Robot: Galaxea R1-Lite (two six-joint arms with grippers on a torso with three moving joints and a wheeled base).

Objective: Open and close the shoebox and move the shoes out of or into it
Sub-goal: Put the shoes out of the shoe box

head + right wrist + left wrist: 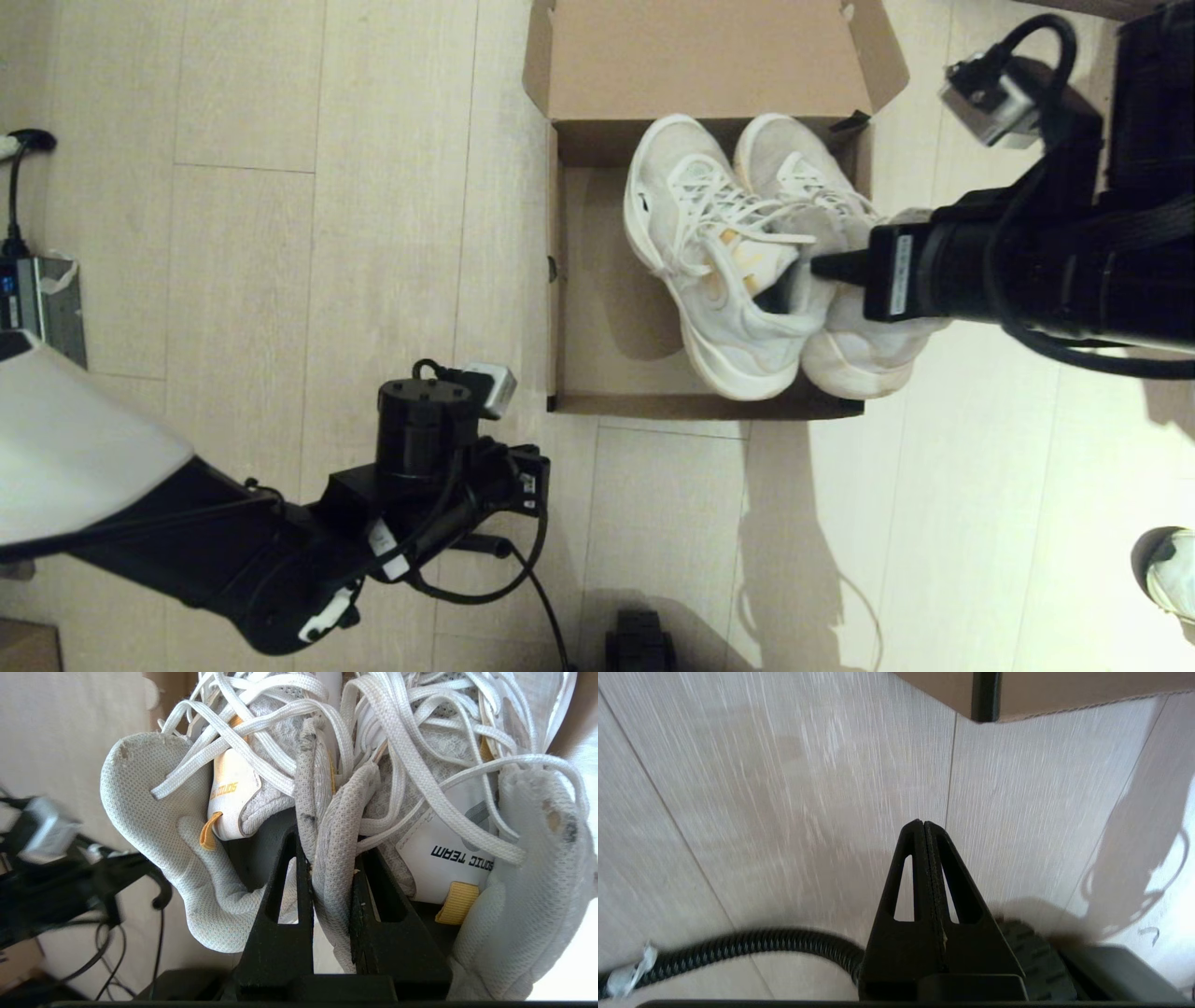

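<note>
The brown shoebox (pixel 597 317) lies open on the floor, its lid (pixel 700 56) folded back on the far side. The pair of white and pale grey mesh shoes (pixel 724 280) is held side by side over the box's right half, toes toward the lid, heels overlapping its front wall. My right gripper (pixel 822 266) comes in from the right and is shut on the shoes' two inner collars, pressed together. In the right wrist view the mesh collars (pixel 329 877) are pinched in the right gripper (pixel 331 844), with laces and yellow tongue tabs around it. My left gripper (pixel 923 823) is shut on nothing, low over the floor near the box's front left corner (pixel 1064 690).
A lone whitish shoe with a dark rim (pixel 1172 569) sits at the lower right edge. A cable and plug (pixel 23 140) and a grey device (pixel 42 299) lie at the far left. A black wheel (pixel 639 639) of my base shows at the bottom centre.
</note>
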